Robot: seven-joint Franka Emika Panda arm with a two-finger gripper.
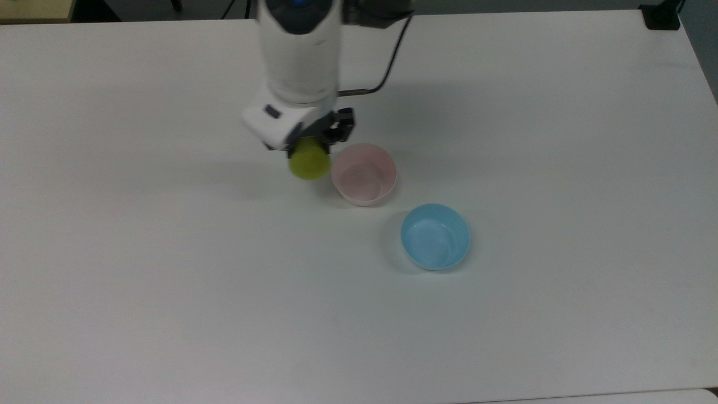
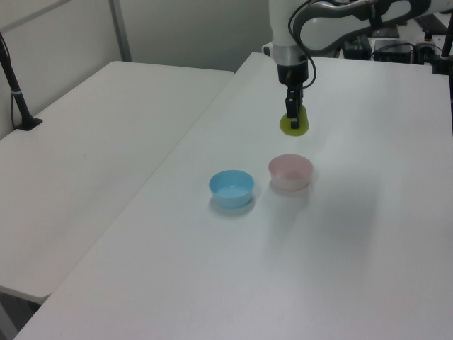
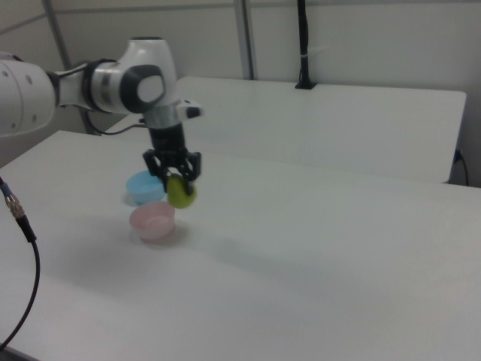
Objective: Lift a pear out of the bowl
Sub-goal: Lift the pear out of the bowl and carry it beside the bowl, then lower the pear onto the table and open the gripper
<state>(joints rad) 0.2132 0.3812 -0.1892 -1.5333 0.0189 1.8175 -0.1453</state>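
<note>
Basically the pick is done, judging by how things lie. Top view: the gripper [image 1: 309,147] is clamped on the pear [image 1: 308,164], which hangs just off the pink bowl [image 1: 364,174] at the bowl's 9 o'clock, outside the rim. That bowl holds nothing now. A blue bowl [image 1: 435,236] sits near it at about 4 o'clock, also holding nothing. Next move, as I judge it: keep the squeeze steady and hold the fruit clear of both bowls; the pear is round and smooth-looking, so a slack grip could let it slip.

Left view: the pear [image 2: 294,125] is up in the air, well above the table [image 2: 368,234], at roughly 12 o'clock from the pink bowl [image 2: 290,172]. The dark fingers come straight down onto it from the white arm [image 2: 333,15]. The blue bowl [image 2: 231,188] is just beside the pink one, at its 9 o'clock.

Right view: the gripper [image 3: 177,174] grasps the pear [image 3: 180,193] from above, at about 1 o'clock of the pink bowl [image 3: 152,221]; the blue bowl [image 3: 144,184] is behind it at 12 o'clock.

Surface: plain white tabletop, matte. Room: a second white table [image 2: 92,134] pushed up against this one, pale partition walls, a black post [image 3: 303,41] clamped at the far table's edge, a loose black cable [image 3: 22,256] in the right view's left.
</note>
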